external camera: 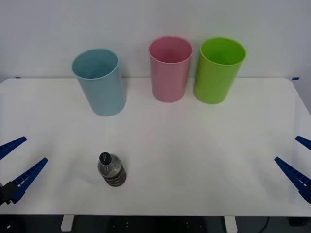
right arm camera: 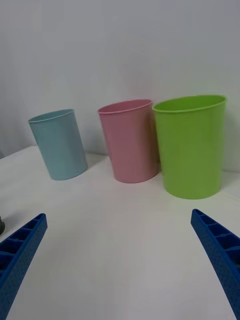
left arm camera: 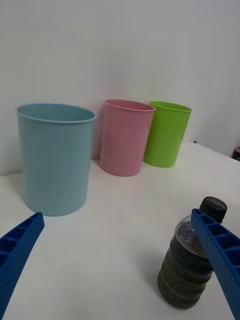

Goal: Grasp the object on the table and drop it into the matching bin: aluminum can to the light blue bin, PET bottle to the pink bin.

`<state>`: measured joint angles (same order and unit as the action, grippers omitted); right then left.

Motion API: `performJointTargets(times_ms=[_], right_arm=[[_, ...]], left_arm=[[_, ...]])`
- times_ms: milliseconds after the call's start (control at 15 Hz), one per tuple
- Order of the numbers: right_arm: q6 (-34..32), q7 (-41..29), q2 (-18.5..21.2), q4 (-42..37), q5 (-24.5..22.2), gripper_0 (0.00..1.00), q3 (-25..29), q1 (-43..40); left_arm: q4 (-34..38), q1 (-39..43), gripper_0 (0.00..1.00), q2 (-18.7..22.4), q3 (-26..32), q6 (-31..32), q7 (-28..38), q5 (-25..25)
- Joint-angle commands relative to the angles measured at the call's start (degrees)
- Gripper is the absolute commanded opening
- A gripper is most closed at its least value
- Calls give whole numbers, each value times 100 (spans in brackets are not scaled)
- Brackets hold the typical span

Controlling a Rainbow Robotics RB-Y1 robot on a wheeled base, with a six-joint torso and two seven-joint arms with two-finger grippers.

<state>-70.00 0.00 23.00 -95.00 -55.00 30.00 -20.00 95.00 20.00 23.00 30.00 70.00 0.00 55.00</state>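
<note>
A small clear ribbed PET bottle (external camera: 112, 169) (left arm camera: 191, 260) with a black cap and dark brown liquid stands upright near the front left of the white table (external camera: 194, 145). My left gripper (external camera: 18, 159) (left arm camera: 120, 265) is open at the table's front left edge, left of the bottle and apart from it. At the front right edge my right gripper (external camera: 297, 160) (right arm camera: 117, 260) is also open and holds nothing. The pink bin (external camera: 170, 69) (right arm camera: 130, 141) (left arm camera: 125, 137) stands at the back centre. The light blue bin (external camera: 99, 81) (right arm camera: 58, 144) (left arm camera: 55, 157) is at the back left.
A lime green bin (external camera: 218, 69) (right arm camera: 191, 145) (left arm camera: 166, 133) stands right of the pink one, close beside it. A white wall runs behind the bins. Bare tabletop lies between the bottle and the bins.
</note>
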Motion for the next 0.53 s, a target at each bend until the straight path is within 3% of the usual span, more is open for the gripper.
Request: performJointTargets(times_ms=[67, 133, 533], right_arm=[[0, 0, 0, 0, 0, 100, 0, 0], [0, 0, 0, 0, 0, 100, 0, 0], [0, 0, 0, 0, 0, 100, 0, 0]], left_arm=[[0, 0, 100, 0, 0, 0, 0, 0], [-69, -49, 100, -199, -12, -4, 0, -68], [-78, 13, 100, -164, -144, -4, -44, -209]])
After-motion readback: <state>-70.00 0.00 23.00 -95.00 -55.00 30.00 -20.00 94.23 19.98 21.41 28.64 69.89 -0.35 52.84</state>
